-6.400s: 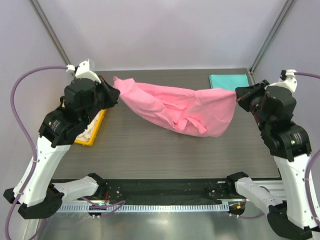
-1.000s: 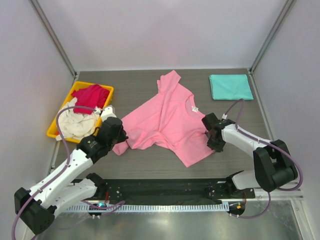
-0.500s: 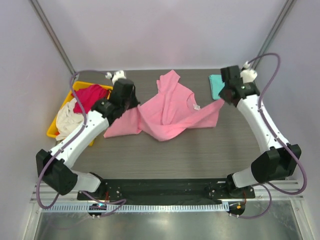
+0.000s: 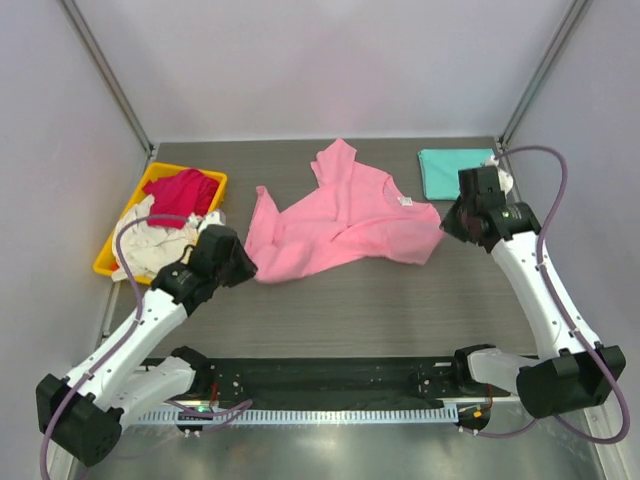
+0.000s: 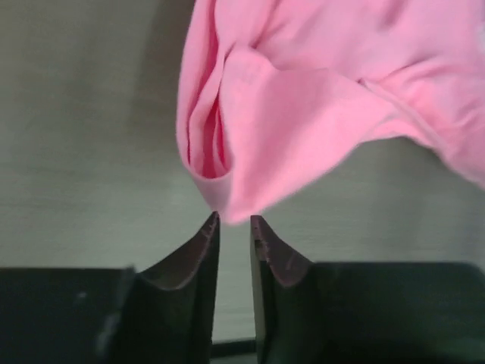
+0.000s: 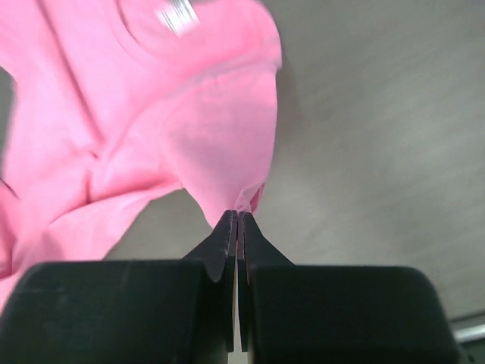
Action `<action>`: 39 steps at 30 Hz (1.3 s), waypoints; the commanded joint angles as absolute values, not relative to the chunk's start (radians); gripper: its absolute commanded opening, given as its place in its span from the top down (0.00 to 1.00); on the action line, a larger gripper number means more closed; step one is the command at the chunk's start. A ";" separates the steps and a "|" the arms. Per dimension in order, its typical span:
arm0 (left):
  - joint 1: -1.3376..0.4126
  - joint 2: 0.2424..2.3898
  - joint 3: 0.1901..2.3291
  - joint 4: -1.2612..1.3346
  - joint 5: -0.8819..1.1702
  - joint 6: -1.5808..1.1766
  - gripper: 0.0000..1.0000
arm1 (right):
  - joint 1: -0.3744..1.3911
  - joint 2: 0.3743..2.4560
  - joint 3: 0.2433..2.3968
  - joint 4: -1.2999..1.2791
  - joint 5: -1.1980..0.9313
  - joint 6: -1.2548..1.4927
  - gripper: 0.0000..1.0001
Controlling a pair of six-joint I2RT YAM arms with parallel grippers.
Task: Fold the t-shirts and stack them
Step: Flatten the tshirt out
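A light pink t-shirt (image 4: 340, 222) lies rumpled across the middle of the table. My left gripper (image 4: 247, 268) sits at its near left corner. In the left wrist view that gripper (image 5: 233, 220) is narrowly open, and the pink cloth (image 5: 303, 98) ends just past the fingertips, not pinched. My right gripper (image 4: 446, 226) is shut on the shirt's right corner; the right wrist view shows the gripper (image 6: 239, 215) clamping a fold of pink cloth (image 6: 189, 129). A folded teal t-shirt (image 4: 457, 172) lies at the back right. A crimson t-shirt (image 4: 184, 190) and a cream t-shirt (image 4: 150, 252) lie bunched together.
The crimson and cream shirts sit in a yellow plastic bin (image 4: 108, 262) at the left edge of the table. Metal frame posts rise at both back corners. A black rail with the arm bases (image 4: 330, 380) runs along the near edge.
Both arms have come toward the near side and lower. The left gripper has let go of the shirt's left corner and its jaws have parted. The right gripper still holds its corner.
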State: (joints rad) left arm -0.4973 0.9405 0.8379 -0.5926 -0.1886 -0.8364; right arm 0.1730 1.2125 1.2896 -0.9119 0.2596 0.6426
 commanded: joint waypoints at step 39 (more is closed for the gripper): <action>-0.463 1.689 1.316 -0.972 -0.439 -1.426 0.63 | 0.178 0.965 0.848 -0.655 -0.110 0.657 0.99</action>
